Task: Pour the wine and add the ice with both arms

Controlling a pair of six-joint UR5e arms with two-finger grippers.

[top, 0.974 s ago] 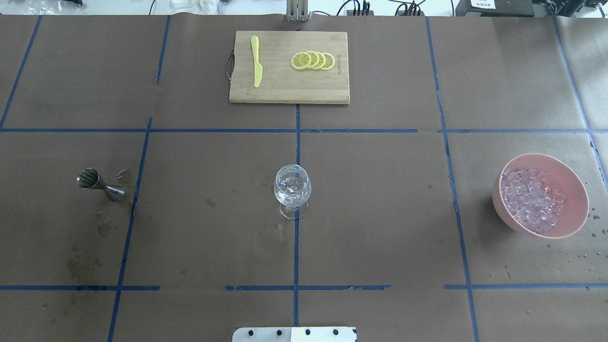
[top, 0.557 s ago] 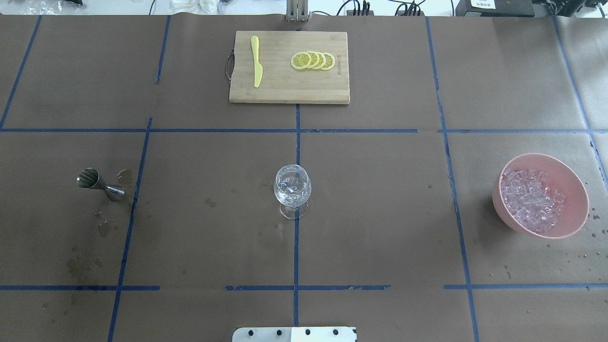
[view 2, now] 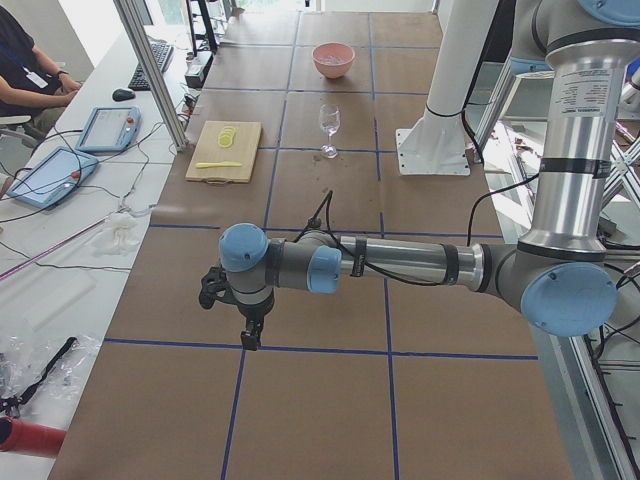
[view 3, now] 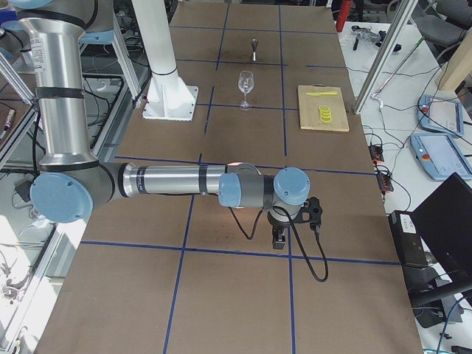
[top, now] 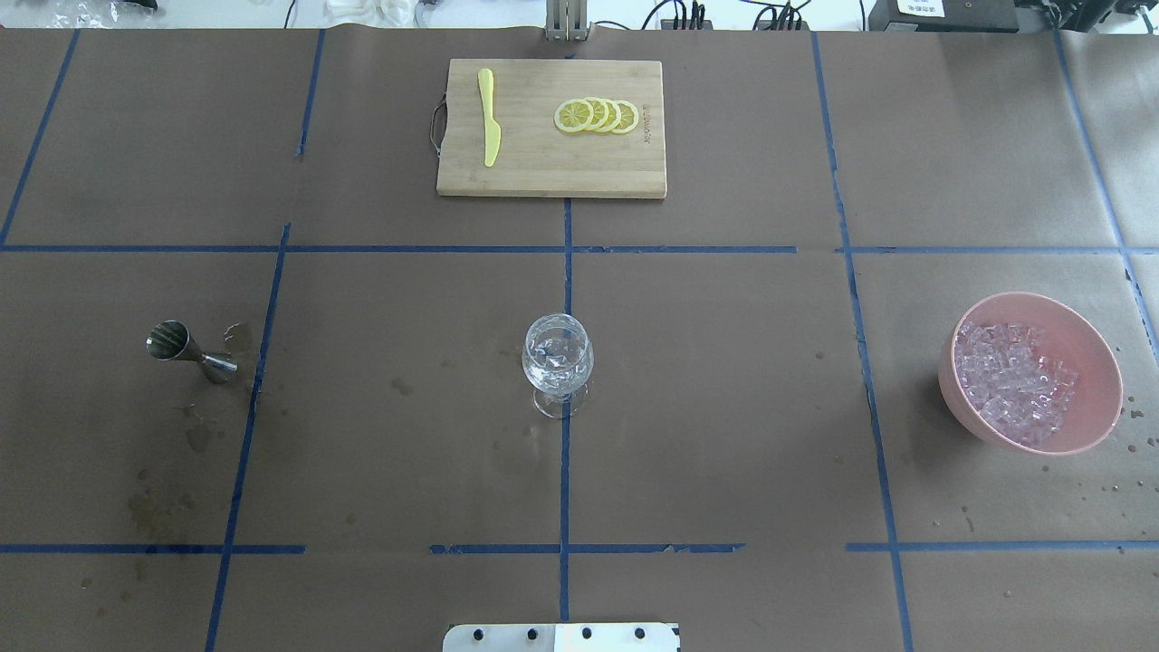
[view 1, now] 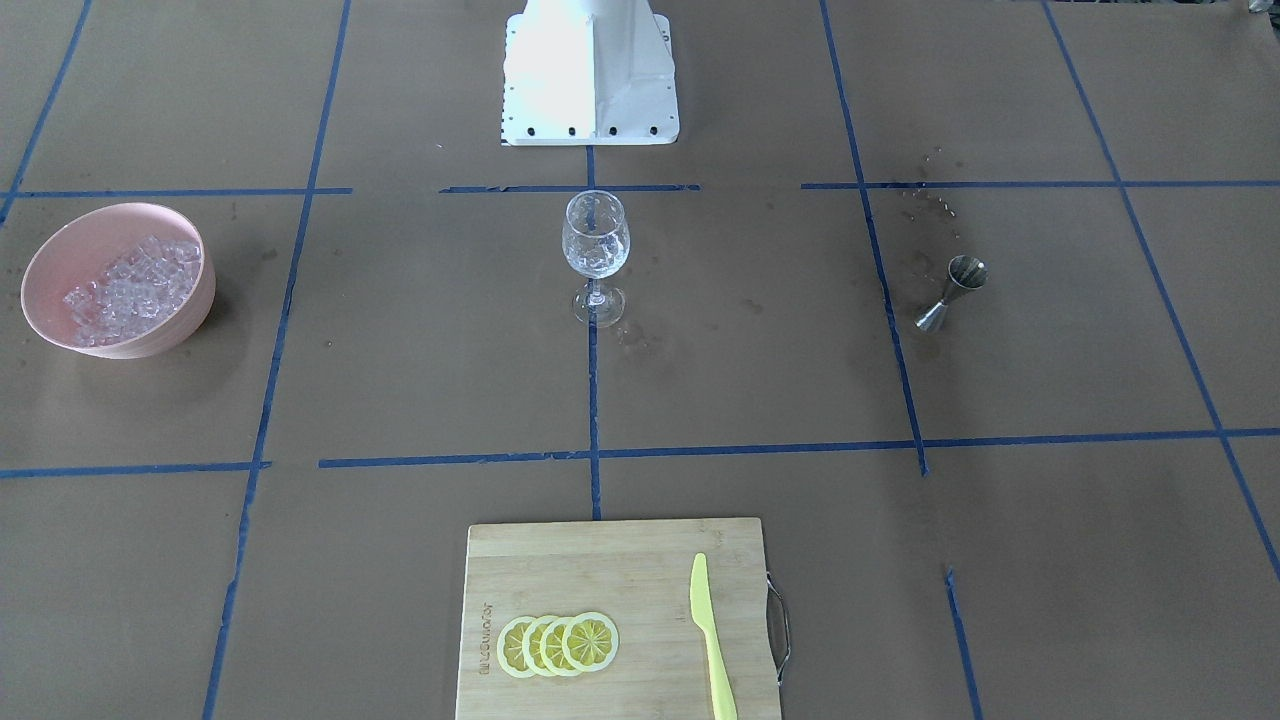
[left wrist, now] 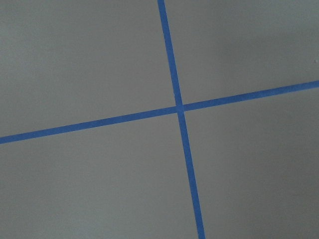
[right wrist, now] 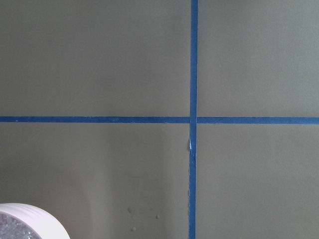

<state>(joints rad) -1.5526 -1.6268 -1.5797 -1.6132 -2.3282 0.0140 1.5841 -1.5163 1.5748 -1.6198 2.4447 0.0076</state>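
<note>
A clear wine glass point(top: 558, 362) stands at the table's middle, also in the front view point(view 1: 596, 250). It holds clear glossy ice cubes; I cannot make out any wine in it. A pink bowl point(top: 1091, 349) full of ice point(top: 1010, 380) sits at the right. A steel jigger point(top: 190, 351) stands at the left. Both arms are outside the overhead and front views. The left gripper point(view 2: 248, 338) hangs over bare table in the left side view. The right gripper point(view 3: 279, 238) does the same in the right side view. I cannot tell whether either is open or shut.
A bamboo cutting board point(top: 552, 172) at the far middle carries several lemon slices point(top: 598, 116) and a yellow knife point(top: 489, 118). The white base block point(view 1: 590, 70) is at the near edge. The bowl's rim point(right wrist: 35, 219) shows in the right wrist view. Wet spots surround the jigger.
</note>
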